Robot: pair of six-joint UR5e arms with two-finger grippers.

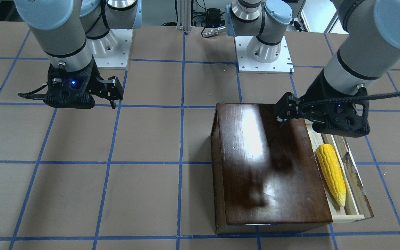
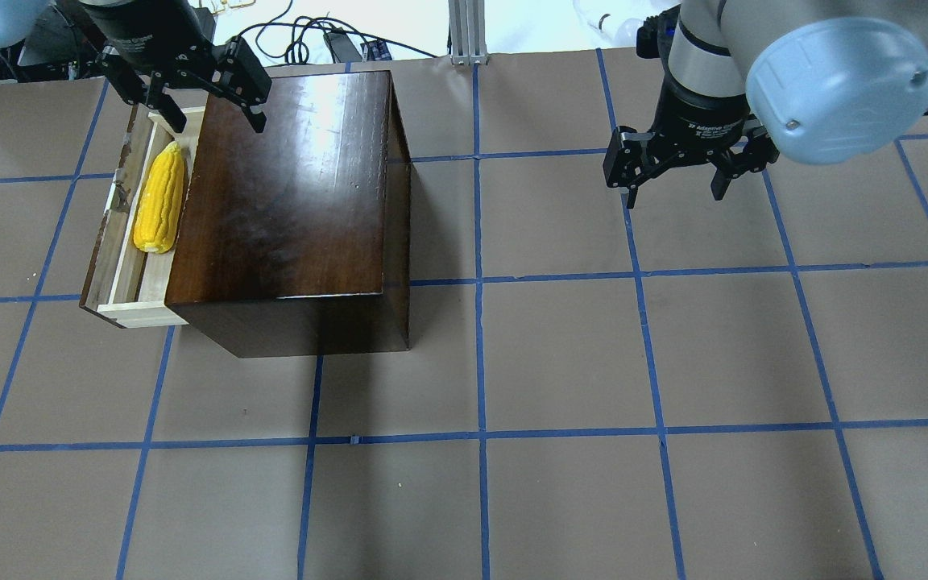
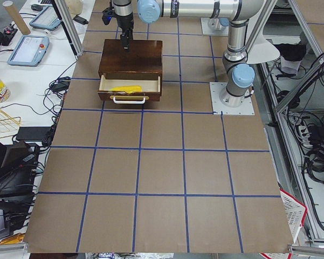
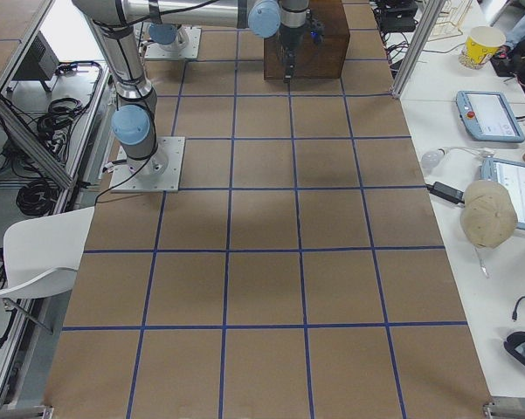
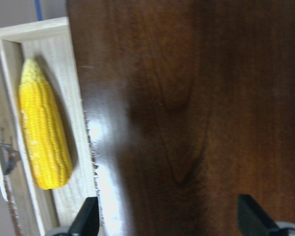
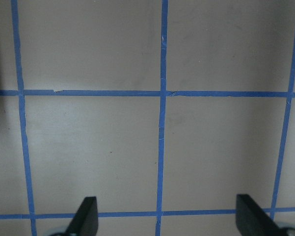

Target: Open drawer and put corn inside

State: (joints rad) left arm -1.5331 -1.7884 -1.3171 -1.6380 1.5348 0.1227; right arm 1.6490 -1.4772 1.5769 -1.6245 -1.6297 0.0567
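Observation:
The dark-brown wooden box (image 2: 287, 185) stands at the far left of the table. Its pale wood drawer (image 2: 122, 270) is pulled out on the box's left side. The yellow corn (image 2: 160, 197) lies lengthwise inside the drawer and also shows in the front view (image 1: 332, 173) and in the left wrist view (image 5: 41, 142). My left gripper (image 2: 214, 121) is open and empty. It hovers above the far left edge of the box top, beside the drawer's far end. My right gripper (image 2: 673, 189) is open and empty above bare table at the far right.
The table is brown with a blue tape grid (image 2: 476, 282). Both arm bases (image 1: 264, 52) stand at the robot's edge of the table. The drawer's front has a white handle (image 3: 129, 100). Tablets and a cup lie on side benches off the table.

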